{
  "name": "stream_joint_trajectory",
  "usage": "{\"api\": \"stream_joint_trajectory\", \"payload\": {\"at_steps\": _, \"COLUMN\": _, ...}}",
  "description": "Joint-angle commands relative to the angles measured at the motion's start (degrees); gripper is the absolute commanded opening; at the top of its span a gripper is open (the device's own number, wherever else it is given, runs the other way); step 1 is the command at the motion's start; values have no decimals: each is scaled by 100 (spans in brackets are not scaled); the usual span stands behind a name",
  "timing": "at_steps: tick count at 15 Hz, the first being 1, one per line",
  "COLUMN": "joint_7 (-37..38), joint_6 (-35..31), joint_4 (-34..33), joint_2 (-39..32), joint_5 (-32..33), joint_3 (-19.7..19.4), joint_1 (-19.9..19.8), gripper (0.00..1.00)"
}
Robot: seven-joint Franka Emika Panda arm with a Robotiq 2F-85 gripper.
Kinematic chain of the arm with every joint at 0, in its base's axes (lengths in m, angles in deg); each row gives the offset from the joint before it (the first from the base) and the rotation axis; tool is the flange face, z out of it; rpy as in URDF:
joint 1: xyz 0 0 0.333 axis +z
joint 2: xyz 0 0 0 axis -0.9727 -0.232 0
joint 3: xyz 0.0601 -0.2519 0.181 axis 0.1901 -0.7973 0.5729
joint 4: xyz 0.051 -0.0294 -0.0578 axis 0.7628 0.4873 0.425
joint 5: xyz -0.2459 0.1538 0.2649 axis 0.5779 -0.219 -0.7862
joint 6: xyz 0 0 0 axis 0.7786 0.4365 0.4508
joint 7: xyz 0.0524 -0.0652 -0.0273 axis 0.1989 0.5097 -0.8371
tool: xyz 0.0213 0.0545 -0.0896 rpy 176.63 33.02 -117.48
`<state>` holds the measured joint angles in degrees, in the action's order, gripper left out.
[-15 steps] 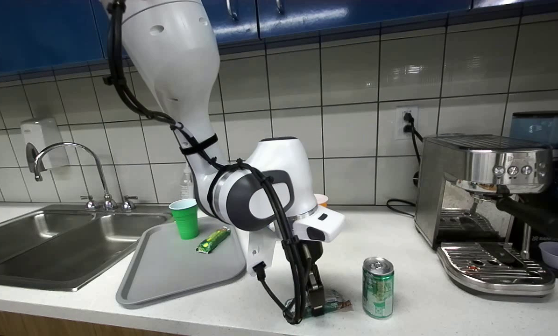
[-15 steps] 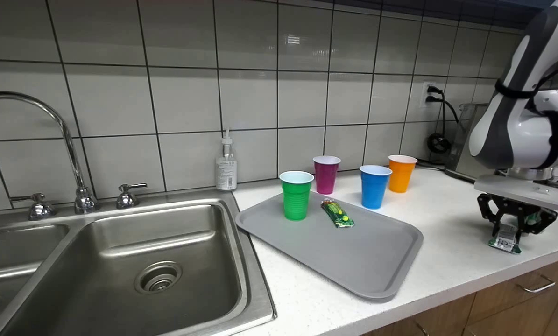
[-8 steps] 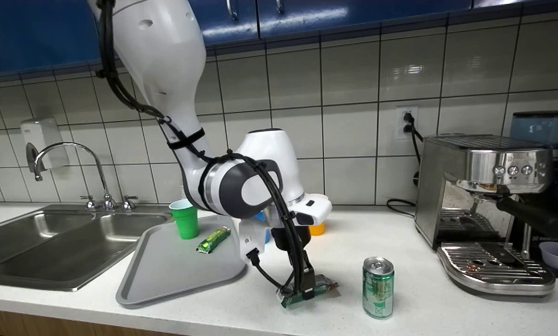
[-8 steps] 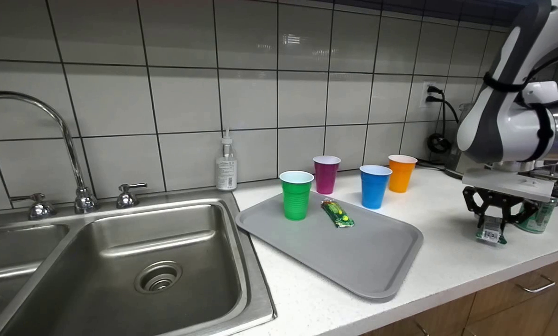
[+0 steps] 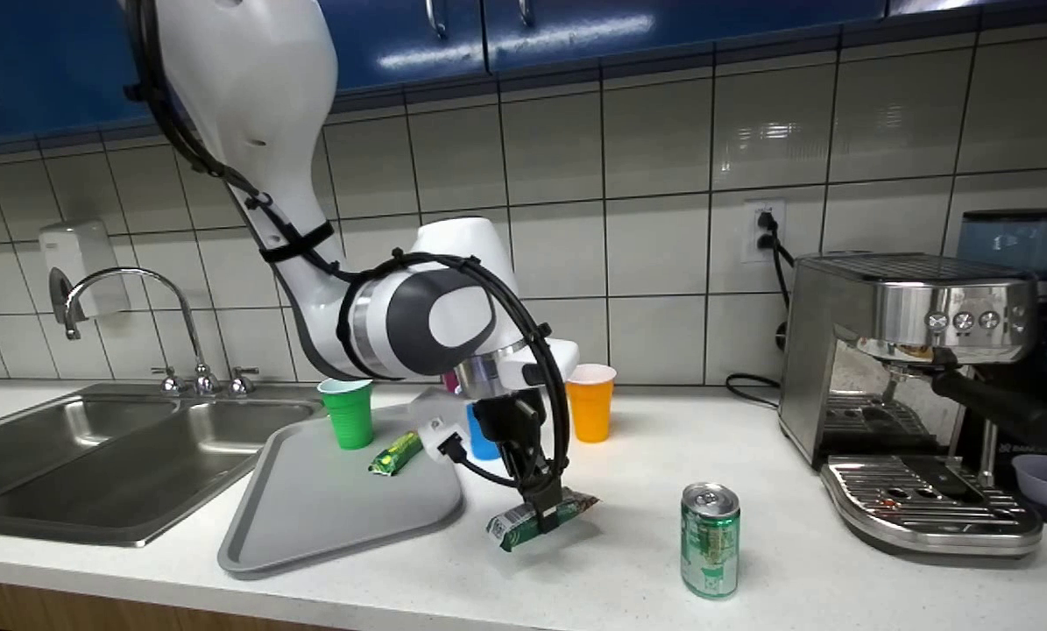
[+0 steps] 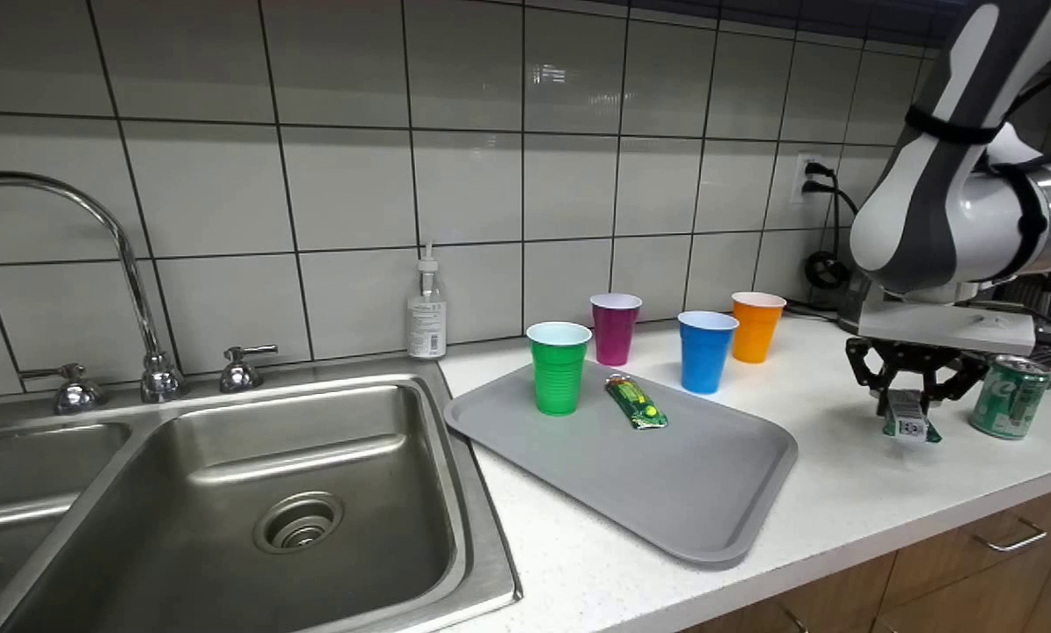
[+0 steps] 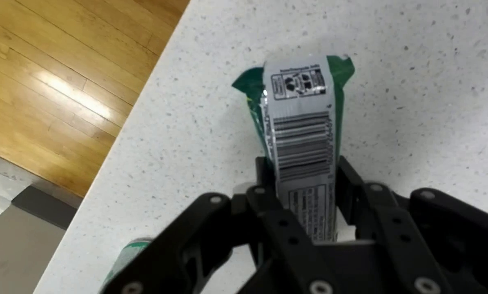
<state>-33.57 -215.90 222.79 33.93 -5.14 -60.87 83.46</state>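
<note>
A black two-fingered pincer (image 7: 305, 175) has firm hold of a long narrow packet in shiny green and white wrapper (image 7: 303, 134). The packet lies between the two fingers, which press its long sides and stand apart only by its width. From where I stand, the packet hangs just over the white speckled counter (image 5: 619, 570), near the flat grey plastic tray (image 6: 648, 483), on the side which is away from the steel sink (image 6: 226, 466). It is tilted, and its lower end points towards the tray.

The packet is straight, with green corners which spread out at one end like small wings. On its pale face I notice a barcode, small lettering and a box of black signs; these are sharp in the wrist view, which alone shows also the yellowish wooden floor (image 7: 56, 81).

The wrist view gives only a part of the green and silver metal can (image 5: 710, 542), which stands farther from the tray and is whole in an exterior view. A round purple plastic cup (image 6: 615, 334), behind the tray, shows whole in an exterior view, yet the robot's white arm (image 5: 435, 320) hides most of it in an exterior view.
</note>
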Motion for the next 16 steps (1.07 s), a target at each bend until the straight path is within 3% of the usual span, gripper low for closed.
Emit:
{"api": "stream_joint_trajectory", "payload": {"at_steps": 1, "joint_7": 110, "joint_6": 264, "joint_4": 267, "joint_2": 477, "joint_5": 563, "joint_3": -294, "joint_1": 374, "gripper": 15}}
{"api": "stream_joint_trajectory", "payload": {"at_steps": 8, "joint_7": 218, "joint_6": 560, "joint_4": 341, "joint_2": 828, "joint_5": 1373, "joint_3": -276, "joint_1": 594, "gripper": 15}}
{"api": "stream_joint_trajectory", "payload": {"at_steps": 16, "joint_7": 175, "joint_6": 944, "joint_4": 266, "joint_2": 1096, "joint_5": 1922, "joint_3": 283, "joint_1": 352, "gripper": 15}}
